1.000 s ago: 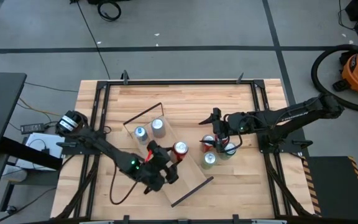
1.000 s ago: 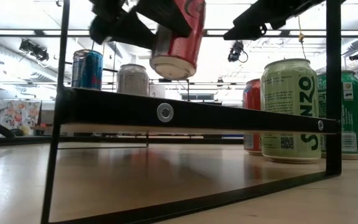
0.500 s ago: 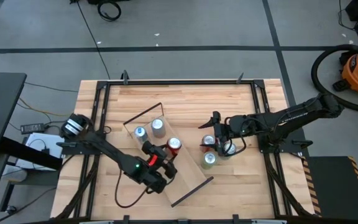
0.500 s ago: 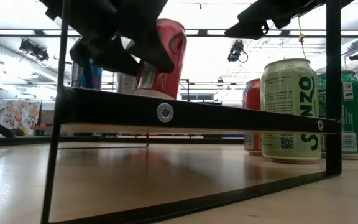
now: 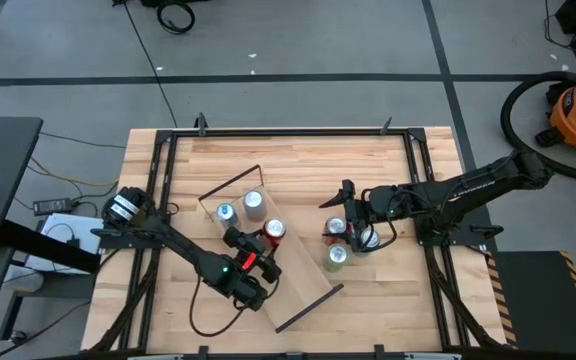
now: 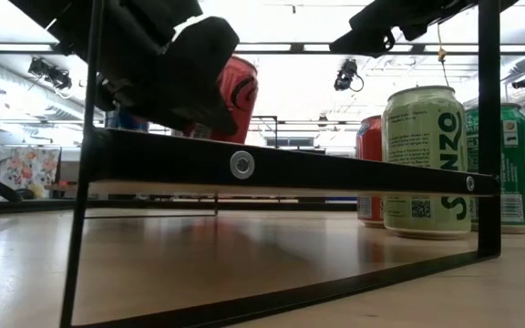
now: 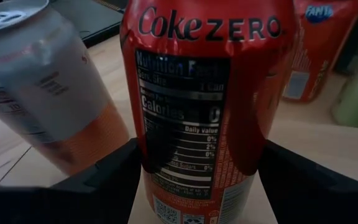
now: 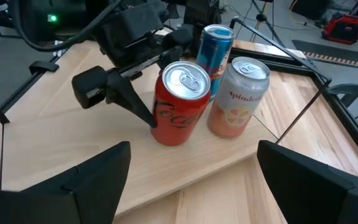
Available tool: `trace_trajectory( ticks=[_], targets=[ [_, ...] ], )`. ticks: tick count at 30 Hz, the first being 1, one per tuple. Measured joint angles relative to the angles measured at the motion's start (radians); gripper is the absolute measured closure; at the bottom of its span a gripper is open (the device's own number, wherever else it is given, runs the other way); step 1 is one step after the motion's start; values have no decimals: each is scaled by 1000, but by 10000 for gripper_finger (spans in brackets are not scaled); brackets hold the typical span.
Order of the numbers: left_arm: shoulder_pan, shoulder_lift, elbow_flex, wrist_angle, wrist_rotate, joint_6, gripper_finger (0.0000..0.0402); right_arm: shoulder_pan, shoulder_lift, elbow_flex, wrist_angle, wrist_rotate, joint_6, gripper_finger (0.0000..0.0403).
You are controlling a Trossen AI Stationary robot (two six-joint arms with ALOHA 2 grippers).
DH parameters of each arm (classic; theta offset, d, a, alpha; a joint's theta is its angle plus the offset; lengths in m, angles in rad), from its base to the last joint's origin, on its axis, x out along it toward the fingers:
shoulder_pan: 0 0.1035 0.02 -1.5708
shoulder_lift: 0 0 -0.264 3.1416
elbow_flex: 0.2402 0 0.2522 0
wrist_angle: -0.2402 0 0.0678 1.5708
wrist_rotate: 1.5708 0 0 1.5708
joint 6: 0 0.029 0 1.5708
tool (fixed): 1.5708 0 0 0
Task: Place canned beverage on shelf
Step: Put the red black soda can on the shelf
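The left gripper (image 5: 265,247) has its jaws closed around the Coke Zero can (image 5: 274,230), upright on the shelf (image 5: 303,283) beside the Spindrift can (image 5: 254,204). The right gripper (image 5: 344,217) hovers open-jawed.

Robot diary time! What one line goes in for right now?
left gripper: shut on red can | red can: on shelf | right gripper: open, by cans

Glossy metal can (image 8: 179,106), pale wood shelf (image 8: 185,168)
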Motion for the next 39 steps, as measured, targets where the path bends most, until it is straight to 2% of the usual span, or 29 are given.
trace_trajectory(
  ticks=[7,20,31,39],
  targets=[
    [30,-1,-38,32,17,-44,111,0,0,0,0,0,0,41],
    [47,-2,-42,28,66,-43,62,2,0,0,-1,-2,0,41],
    [44,-1,-41,23,143,-22,56,3,0,0,-5,-3,0,41],
    [39,-28,26,-78,187,9,56,3,1,0,-17,0,0,41]
  ],
)
